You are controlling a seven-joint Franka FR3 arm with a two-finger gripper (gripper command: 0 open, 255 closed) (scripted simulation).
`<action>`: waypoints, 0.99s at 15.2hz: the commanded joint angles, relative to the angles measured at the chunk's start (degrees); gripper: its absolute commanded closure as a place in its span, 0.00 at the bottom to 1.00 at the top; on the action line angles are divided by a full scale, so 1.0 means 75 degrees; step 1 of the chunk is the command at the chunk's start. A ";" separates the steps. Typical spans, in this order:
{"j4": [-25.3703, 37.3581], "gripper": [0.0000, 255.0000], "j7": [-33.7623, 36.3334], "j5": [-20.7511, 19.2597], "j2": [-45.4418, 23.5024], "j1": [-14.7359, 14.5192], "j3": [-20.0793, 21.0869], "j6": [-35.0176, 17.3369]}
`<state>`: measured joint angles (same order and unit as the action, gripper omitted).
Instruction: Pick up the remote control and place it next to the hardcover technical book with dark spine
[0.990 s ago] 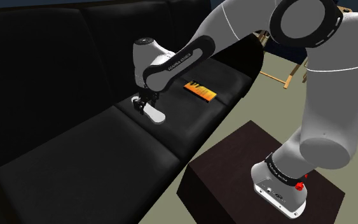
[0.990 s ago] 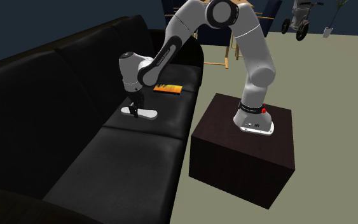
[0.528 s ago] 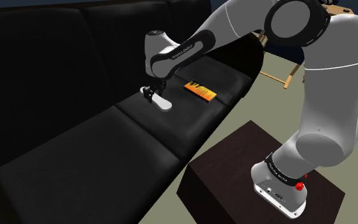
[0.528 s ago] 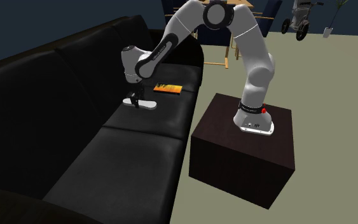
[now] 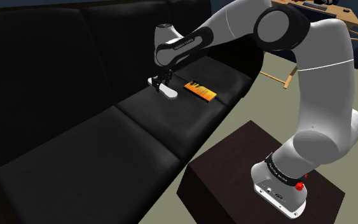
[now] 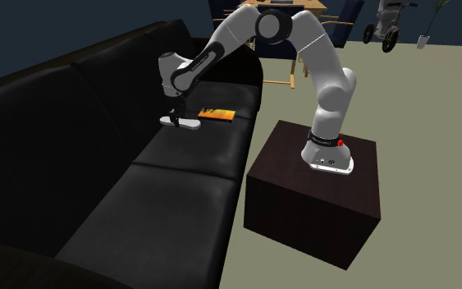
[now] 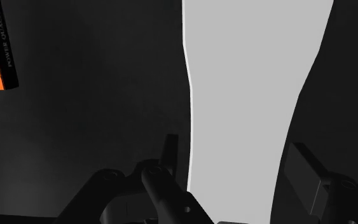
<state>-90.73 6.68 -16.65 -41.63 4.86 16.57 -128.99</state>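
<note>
The all-black two-finger gripper is closed to a narrow gap around the middle of the plain pale-grey, elongated remote control, one finger on each long side. That middle grip probably leaves the rest of the body free to be laid flat. In the shoulder view the remote sits low over the black leather sofa seat cushion; I cannot tell whether it touches the cushion or hangs just above it. To its right in that view, near but apart, lies the flat orange hardcover book with a dark spine, its long side roughly parallel to the remote. The strip of cushion between them looks like the natural landing spot, and a short sideways shift should be enough. Room is fair: the tall black backrest rises on the far side, the seat's front edge drops away just beyond the book, and the black armrest closes the sofa's far end. The dark brown box stand is well apart.
</note>
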 commanded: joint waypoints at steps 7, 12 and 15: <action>0.1240 1.00 -0.0753 0.0001 -0.0863 0.0371 -0.0176 0.0323; 0.1307 1.00 -0.0710 -0.0073 -0.1209 0.0323 -0.0248 0.0044; 0.1372 1.00 -0.0687 -0.0115 -0.1430 0.0291 -0.0293 -0.0113</action>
<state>-80.31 1.46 -17.40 -51.99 7.06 14.48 -129.28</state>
